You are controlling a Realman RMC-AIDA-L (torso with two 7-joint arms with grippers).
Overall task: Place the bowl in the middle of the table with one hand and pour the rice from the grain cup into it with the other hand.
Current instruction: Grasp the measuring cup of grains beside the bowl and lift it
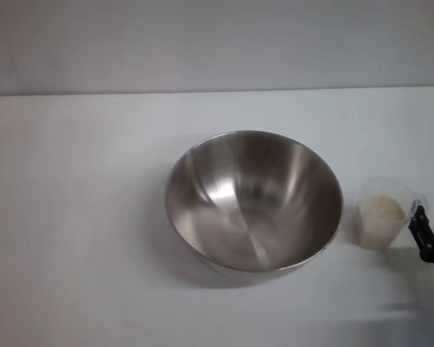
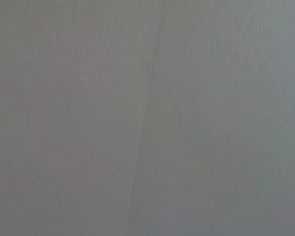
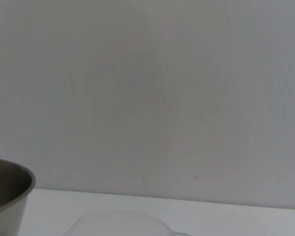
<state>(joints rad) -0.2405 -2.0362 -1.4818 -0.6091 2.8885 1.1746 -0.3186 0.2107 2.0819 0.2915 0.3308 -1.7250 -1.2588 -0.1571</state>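
Observation:
The shiny steel bowl stands upright and empty near the middle of the white table. The clear grain cup stands just to its right, holding pale rice. My right gripper shows as a black finger at the right edge, right beside the cup's rim. In the right wrist view the bowl's edge and the cup's rim show low in the picture. My left gripper is out of view; its wrist view shows only a plain grey surface.
A pale wall rises behind the table's far edge. The table stretches bare to the left of the bowl and in front of it.

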